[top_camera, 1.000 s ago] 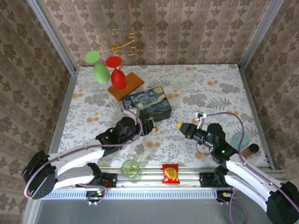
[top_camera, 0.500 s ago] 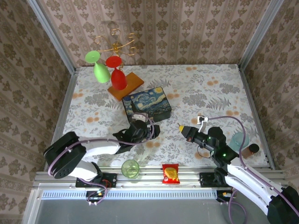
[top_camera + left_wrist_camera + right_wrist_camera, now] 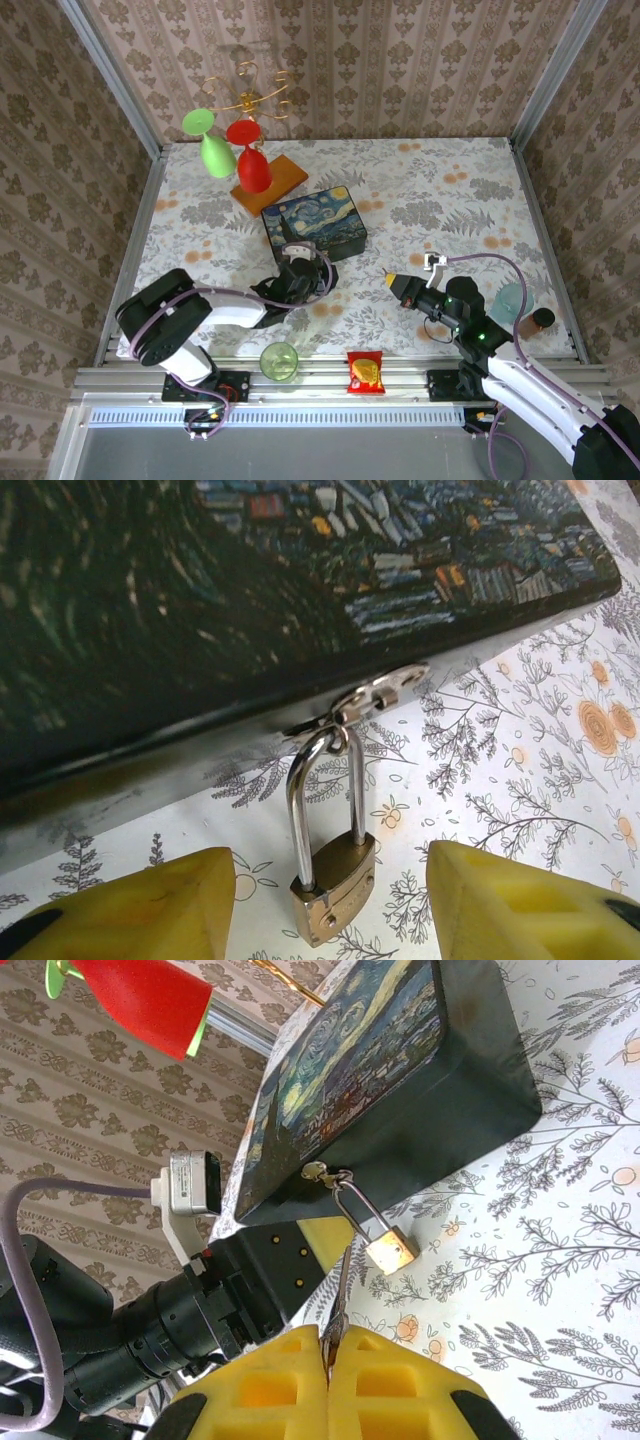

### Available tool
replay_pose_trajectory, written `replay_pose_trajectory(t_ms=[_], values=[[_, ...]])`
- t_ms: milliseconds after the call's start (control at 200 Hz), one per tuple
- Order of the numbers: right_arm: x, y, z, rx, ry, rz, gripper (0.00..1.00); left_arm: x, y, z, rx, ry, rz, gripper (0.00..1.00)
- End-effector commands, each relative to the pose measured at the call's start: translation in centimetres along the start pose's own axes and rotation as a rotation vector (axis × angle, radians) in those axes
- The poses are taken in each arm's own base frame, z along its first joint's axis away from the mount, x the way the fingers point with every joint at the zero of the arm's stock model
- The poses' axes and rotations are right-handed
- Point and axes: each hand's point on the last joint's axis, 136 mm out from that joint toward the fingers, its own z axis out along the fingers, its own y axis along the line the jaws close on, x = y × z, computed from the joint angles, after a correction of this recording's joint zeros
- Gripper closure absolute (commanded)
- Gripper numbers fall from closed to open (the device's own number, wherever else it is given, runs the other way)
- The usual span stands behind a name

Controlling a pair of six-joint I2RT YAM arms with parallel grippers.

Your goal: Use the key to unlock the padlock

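The small brass padlock [image 3: 335, 885] hangs by its silver shackle from the hasp [image 3: 372, 694] on the front of the painted blue box [image 3: 315, 222]. Its body rests on the tablecloth. My left gripper [image 3: 330, 900] is open, one yellow finger [image 3: 160, 905] on each side of the padlock body, with a gap on both sides. My right gripper [image 3: 328, 1345] is shut on the thin dark key [image 3: 338, 1295]. The key's blade points toward the padlock [image 3: 392, 1250] and stops a short way from it. In the top view the right gripper [image 3: 392, 281] sits to the right of the left gripper [image 3: 320, 272].
A green cup [image 3: 279, 360] and a red-and-yellow snack packet [image 3: 366, 371] lie at the near edge. A stand with red and green glasses [image 3: 240, 150] rises behind the box. A pale cup [image 3: 510, 300] and a brown cylinder [image 3: 541, 320] stand near the right arm.
The left arm has folded low and brought its gripper up to the padlock at the box front. The right gripper, still holding the key, has drifted slightly nearer and to the right.
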Motion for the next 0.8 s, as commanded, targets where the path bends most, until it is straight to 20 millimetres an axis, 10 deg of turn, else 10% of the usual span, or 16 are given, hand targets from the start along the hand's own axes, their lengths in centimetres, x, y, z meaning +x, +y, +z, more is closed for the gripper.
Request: replay_pose_trajectory(t_ms=[0, 795], values=[[-0.2, -0.8, -0.1, 0.029, -0.025, -0.005, 1.00, -0.2, 0.1, 0.6, 0.021, -0.022, -0.023, 0.47], [0.2, -1.8, 0.2, 0.055, -0.021, 0.006, 1.00, 0.6, 0.0, 1.8, 0.061, -0.024, -0.058, 0.84]])
